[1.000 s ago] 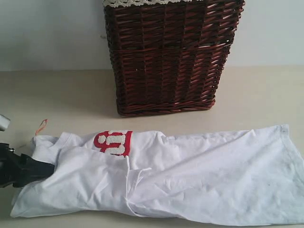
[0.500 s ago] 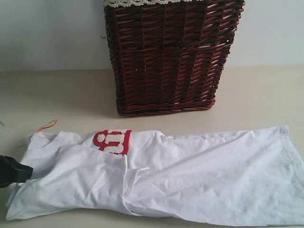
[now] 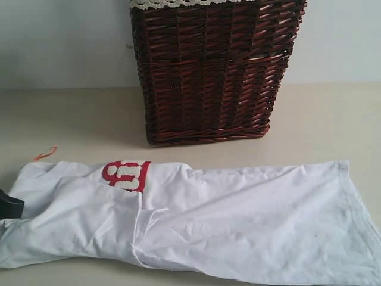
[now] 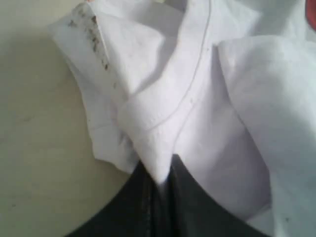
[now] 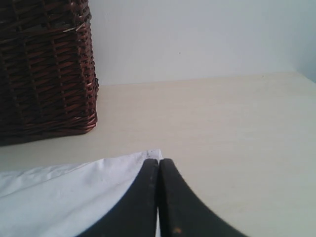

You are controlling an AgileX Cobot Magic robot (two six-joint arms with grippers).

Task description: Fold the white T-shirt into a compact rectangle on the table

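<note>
The white T-shirt (image 3: 238, 220) lies folded lengthwise in a long wrinkled strip across the table (image 3: 327, 119). Its red-outlined letters (image 3: 126, 174) and orange collar tag (image 3: 45, 154) are at the left end. My left gripper (image 3: 9, 205) is at the view's left edge and is shut on a bunched fold near the shirt's collar (image 4: 160, 170). My right gripper (image 5: 158, 160) is out of the exterior view. Its jaws are shut together, and the tips sit over the shirt's hem corner (image 5: 153, 154), with no fabric clearly pinched.
A tall dark wicker basket (image 3: 211, 71) with white lace trim stands behind the shirt at the table's back middle, and it is also in the right wrist view (image 5: 44, 69). A pale wall runs behind it. Bare table lies to the right of the hem.
My left gripper closed on the collar end and drew back to the left. The whole shirt slid left with it and stretched flatter, and the hem corner shifted left too.
</note>
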